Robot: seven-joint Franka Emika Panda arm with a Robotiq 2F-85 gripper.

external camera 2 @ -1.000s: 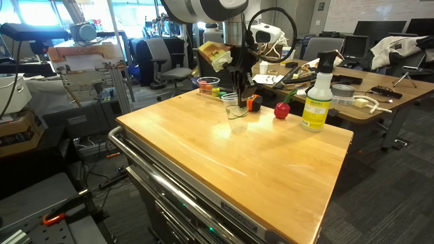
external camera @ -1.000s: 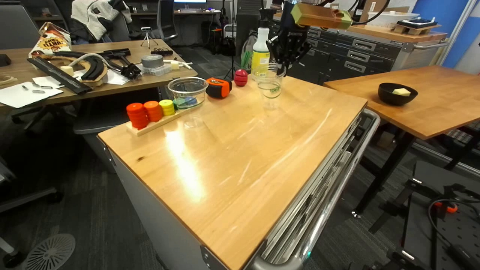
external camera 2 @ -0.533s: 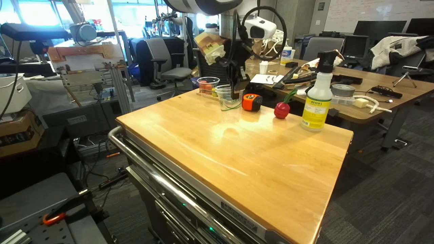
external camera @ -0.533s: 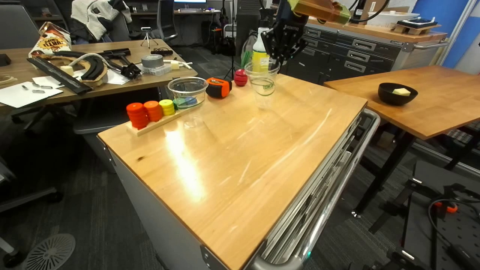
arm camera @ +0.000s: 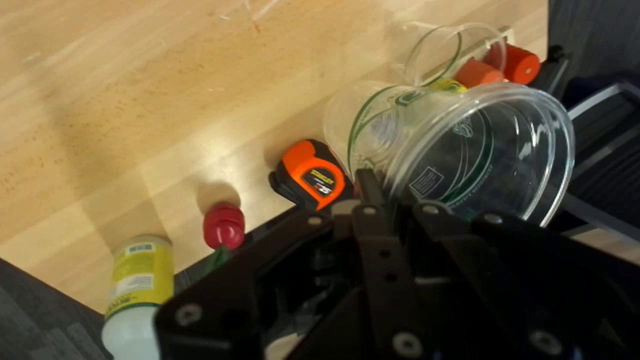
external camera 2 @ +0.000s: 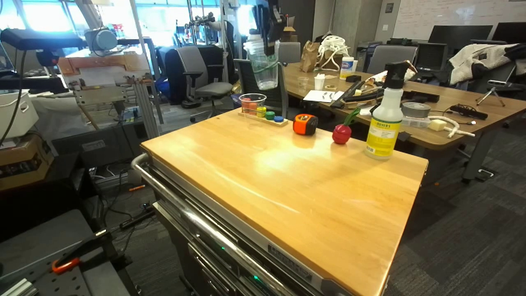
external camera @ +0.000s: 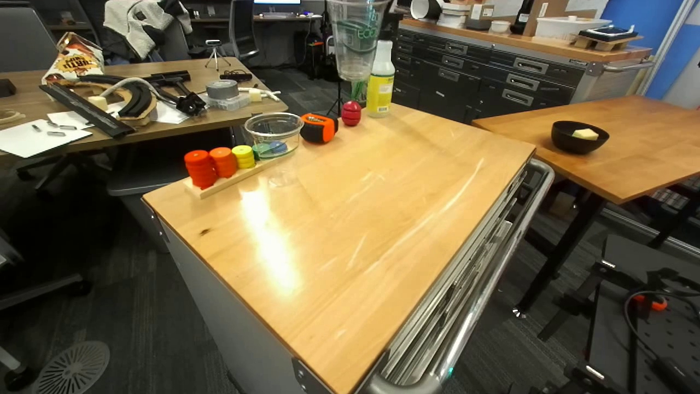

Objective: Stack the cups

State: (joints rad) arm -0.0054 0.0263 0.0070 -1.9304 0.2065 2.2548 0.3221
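Observation:
My gripper [arm camera: 382,192] is shut on the near wall of a clear tumbler [arm camera: 415,135] at its rim, in the wrist view. The tumbler has green print and a rim that looks doubled; I cannot tell for sure whether a second cup is nested in it. It hangs in the air, well above the tabletop, in both exterior views [external camera: 356,41] [external camera 2: 265,70]. My gripper [external camera 2: 270,47] is above it, at the rim, in an exterior view. Another tumbler stands apart on the tabletop.
A clear tumbler [external camera: 273,131] stands by a coloured ring toy [external camera: 219,164] at the wooden tabletop's [external camera: 350,219] edge. An orange tape measure [external camera 2: 305,124], a red radish-like toy [external camera 2: 342,134] and a yellow-labelled spray bottle [external camera 2: 382,131] line the same edge.
My gripper has carried the clear tumbler up from low over the tabletop to high above it. The arm has left an exterior view. The things on the tabletop have not moved.

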